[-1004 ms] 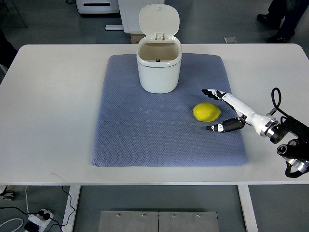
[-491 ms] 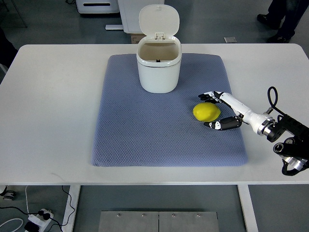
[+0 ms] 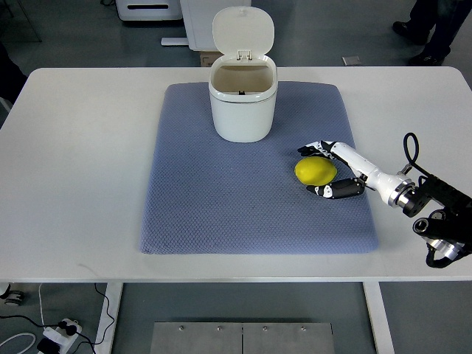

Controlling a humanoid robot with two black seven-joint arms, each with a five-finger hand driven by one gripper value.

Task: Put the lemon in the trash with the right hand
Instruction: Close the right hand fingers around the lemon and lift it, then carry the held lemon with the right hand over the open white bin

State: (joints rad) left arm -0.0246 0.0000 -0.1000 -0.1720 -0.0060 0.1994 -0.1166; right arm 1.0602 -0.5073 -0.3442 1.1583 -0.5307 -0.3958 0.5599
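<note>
Over the last second the robot's white right hand (image 3: 330, 169) has slid leftward across the blue-grey quilted mat (image 3: 221, 199) toward the yellow oval lemon (image 3: 316, 170). Earlier its black-tipped fingers (image 3: 310, 150) were spread wide with a clear gap to the fruit; now the upper ones reach over the lemon's far side and the thumb lies just below it, bracketing it closely. The black wrist and cable behind the hand have come further in from the right edge.
</note>
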